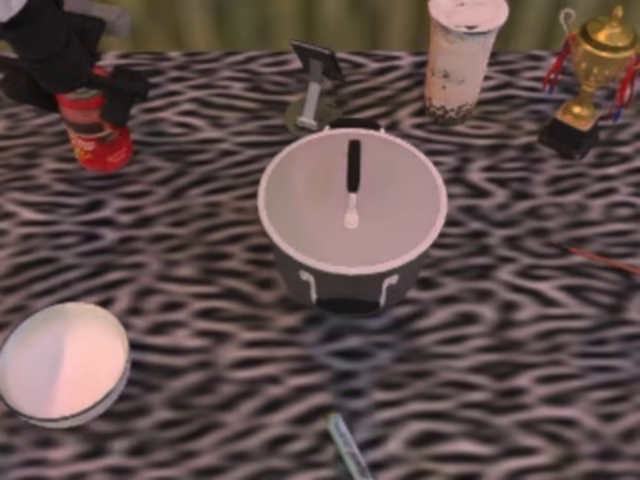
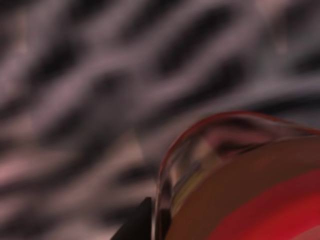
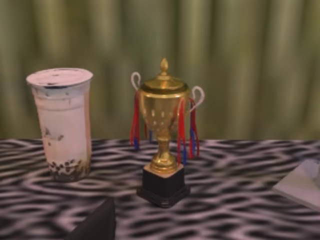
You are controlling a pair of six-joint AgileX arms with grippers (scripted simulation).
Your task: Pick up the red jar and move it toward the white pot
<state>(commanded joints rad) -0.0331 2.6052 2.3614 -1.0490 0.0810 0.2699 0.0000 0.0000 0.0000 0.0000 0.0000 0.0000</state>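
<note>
Where left hand (image 1: pixel 85 85) covers, red jar (image 1: pixel 97 135) seemingly upright

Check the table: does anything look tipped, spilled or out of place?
Nothing stands out. The red jar stands at the far left under the left gripper; the white pot, bowl, cup and trophy are upright.
</note>
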